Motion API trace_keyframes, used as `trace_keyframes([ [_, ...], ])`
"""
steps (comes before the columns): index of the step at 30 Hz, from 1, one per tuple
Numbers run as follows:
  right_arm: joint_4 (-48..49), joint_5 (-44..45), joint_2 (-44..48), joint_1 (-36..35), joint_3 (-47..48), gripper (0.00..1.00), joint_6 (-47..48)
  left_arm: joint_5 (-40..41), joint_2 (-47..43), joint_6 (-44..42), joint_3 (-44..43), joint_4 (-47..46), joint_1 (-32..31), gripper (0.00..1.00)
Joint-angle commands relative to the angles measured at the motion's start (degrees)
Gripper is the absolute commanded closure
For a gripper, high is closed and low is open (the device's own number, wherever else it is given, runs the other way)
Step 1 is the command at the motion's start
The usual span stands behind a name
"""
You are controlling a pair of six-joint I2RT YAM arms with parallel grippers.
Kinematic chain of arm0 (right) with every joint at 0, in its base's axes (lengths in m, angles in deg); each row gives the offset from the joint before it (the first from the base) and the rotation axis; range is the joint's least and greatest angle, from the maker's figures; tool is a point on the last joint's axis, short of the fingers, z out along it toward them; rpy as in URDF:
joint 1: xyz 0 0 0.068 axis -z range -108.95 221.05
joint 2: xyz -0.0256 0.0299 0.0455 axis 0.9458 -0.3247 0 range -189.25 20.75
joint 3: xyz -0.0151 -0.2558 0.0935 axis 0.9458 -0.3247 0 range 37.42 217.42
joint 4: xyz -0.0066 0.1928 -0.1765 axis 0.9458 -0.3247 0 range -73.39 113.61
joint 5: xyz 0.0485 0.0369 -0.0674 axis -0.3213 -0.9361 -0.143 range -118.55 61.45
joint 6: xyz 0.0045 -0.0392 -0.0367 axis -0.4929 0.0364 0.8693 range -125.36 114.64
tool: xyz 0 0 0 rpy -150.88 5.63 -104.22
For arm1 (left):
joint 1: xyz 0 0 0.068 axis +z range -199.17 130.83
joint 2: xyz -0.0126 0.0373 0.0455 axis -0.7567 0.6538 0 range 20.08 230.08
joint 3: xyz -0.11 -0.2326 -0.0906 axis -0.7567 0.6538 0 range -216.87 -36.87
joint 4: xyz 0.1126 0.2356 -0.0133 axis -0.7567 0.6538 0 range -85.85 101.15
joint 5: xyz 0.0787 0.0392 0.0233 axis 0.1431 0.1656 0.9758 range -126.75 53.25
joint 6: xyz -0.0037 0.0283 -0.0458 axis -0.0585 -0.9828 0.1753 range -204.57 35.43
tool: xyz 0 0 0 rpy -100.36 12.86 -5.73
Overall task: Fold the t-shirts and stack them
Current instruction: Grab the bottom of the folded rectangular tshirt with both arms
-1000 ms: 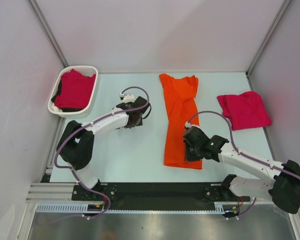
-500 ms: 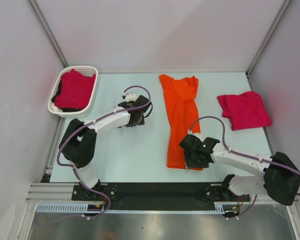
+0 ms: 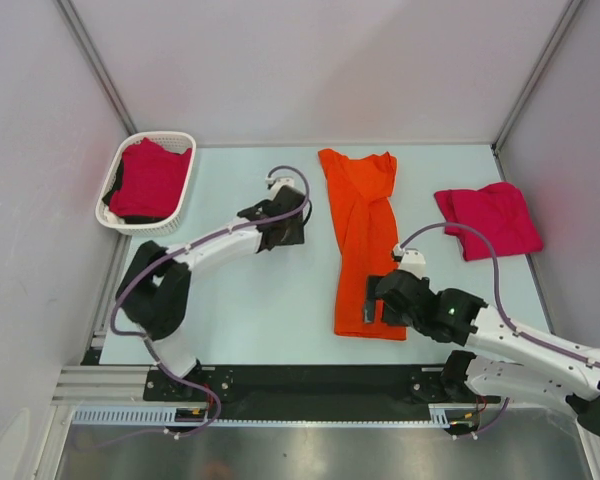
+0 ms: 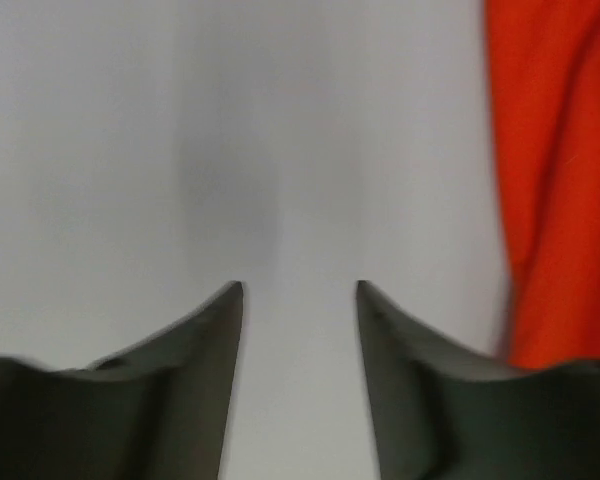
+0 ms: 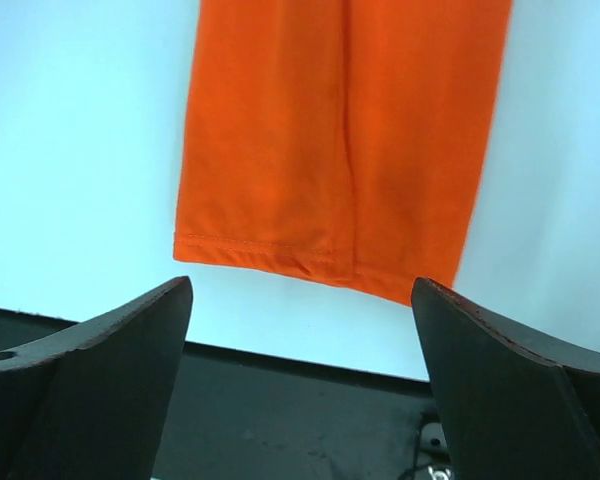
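The orange t-shirt (image 3: 360,235) lies as a long narrow strip down the middle of the table, its near hem (image 5: 310,262) flat. My right gripper (image 3: 378,305) hovers over that hem, jaws wide open and holding nothing (image 5: 300,290). My left gripper (image 3: 300,230) is just left of the strip, open over bare table (image 4: 299,288), with the orange cloth (image 4: 555,170) at its right. A folded crimson-pink t-shirt (image 3: 488,220) lies at the right. Another crimson-pink t-shirt (image 3: 148,180) sits in the basket.
The white lattice basket (image 3: 185,195) stands at the back left corner. The black rail (image 5: 280,400) runs along the table's near edge, just under my right gripper. Grey walls close in the table on three sides.
My right gripper has opened and let go of the orange t-shirt's near end. My left gripper has slid right toward the strip, and its jaws have narrowed to about half open.
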Motion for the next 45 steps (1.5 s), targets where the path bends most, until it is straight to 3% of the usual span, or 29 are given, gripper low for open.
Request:
trace_keyframes([
  [1, 9.24, -3.72, -2.80, 0.12, -3.13, 0.09, 3.41, -5.01, 9.15, -4.81, -16.22, -5.01, 1.61, 0.64],
  [2, 12.21, -6.78, -3.59, -0.05, -4.09, 0.14, 4.03, -7.02, 13.35, -4.73, -19.40, -3.95, 2.83, 0.95],
  [3, 13.20, -7.85, -5.60, -0.23, -4.45, 0.36, 4.64, -8.26, 16.09, -4.73, -22.66, -2.55, 3.54, 1.00],
  [6, 16.72, -10.85, -8.60, -0.58, -6.12, 1.00, 4.83, -13.27, 24.36, -5.43, -34.44, 0.36, 5.82, 1.00],
  [12, 21.47, -14.10, -14.32, -1.55, -7.70, 1.00, 5.70, -24.86, 37.97, -4.82, -56.92, 3.87, 8.55, 1.00],
  [15, 22.35, -14.81, -16.86, -1.55, -7.61, 1.00, 6.14, -29.78, 42.12, -4.38, -62.74, 5.11, 8.99, 1.00],
  [19, 23.05, -15.25, -18.89, -1.55, -7.44, 1.00, 6.58, -38.04, 46.87, -2.53, -63.56, 3.97, 9.87, 1.00],
  [22, 22.79, -14.37, -18.81, -1.55, -6.83, 1.00, 6.76, -39.56, 48.11, -2.71, -62.60, 4.41, 10.05, 1.00],
  [33, 16.64, -10.59, -18.28, -1.72, 0.56, 1.00, 9.31, -36.13, 49.25, -3.32, -59.78, 8.10, 11.28, 1.00],
  [39, 16.37, -7.16, -13.62, -1.81, 0.39, 1.00, 9.39, -36.04, 49.69, -3.23, -60.04, 8.10, 11.54, 1.00],
  [43, 12.88, -11.09, -16.16, 0.47, 3.35, 1.00, 10.89, -36.31, 49.87, -3.23, -60.04, 8.10, 11.63, 1.00],
  [45, 8.84, -8.77, -19.32, 0.65, 6.00, 1.00, 10.80, -36.04, 49.69, -3.23, -60.13, 7.92, 11.80, 1.00],
])
